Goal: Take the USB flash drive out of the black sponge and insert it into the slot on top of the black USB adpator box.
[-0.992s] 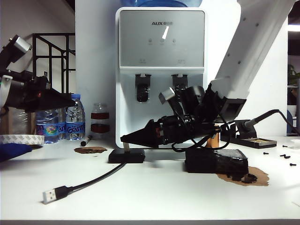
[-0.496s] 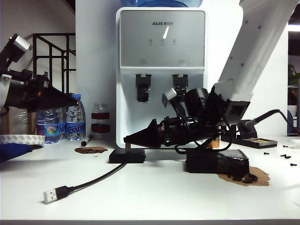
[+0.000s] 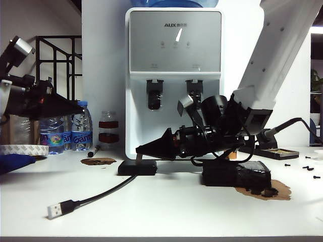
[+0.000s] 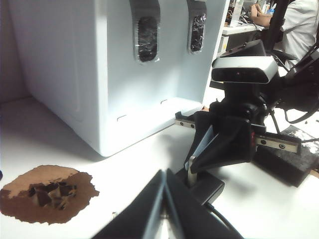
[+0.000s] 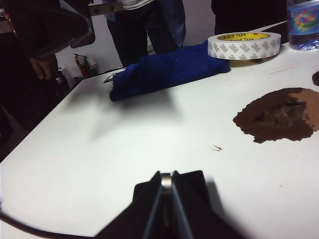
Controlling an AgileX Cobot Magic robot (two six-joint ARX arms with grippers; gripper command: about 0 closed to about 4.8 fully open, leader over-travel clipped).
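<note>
Silver metal shows between the tips of the right gripper (image 3: 139, 150): the USB flash drive (image 5: 166, 180) is pinched there, the jaws closed tight on it, seen end-on in the right wrist view and as a thin upright sliver in the left wrist view. In the exterior view the drive hangs straight down from the gripper's nose, its lower end at the top face of the black USB adpator box (image 3: 137, 168), which lies flat on the white table (image 3: 166, 212) in front of the water dispenser (image 3: 174, 75). Whether the drive has entered the slot cannot be told; the slot itself is too small to make out. The box's black cable (image 3: 98, 195) runs forward to a silver plug (image 3: 54, 210) near the table edge.

Against a second ago, the right gripper's nose has drifted slightly rightward, and its wrist has rolled. The black sponge (image 3: 234, 174) sits just below the right wrist, on a brown patch (image 3: 275, 190).

The left gripper (image 3: 75, 107) hovers high at the left of the exterior view, well apart from the box, unmoved; its jaws meet at a point with nothing between them. A blue cloth (image 5: 164, 69) and a tape roll (image 5: 244, 45) lie at the far left.
</note>
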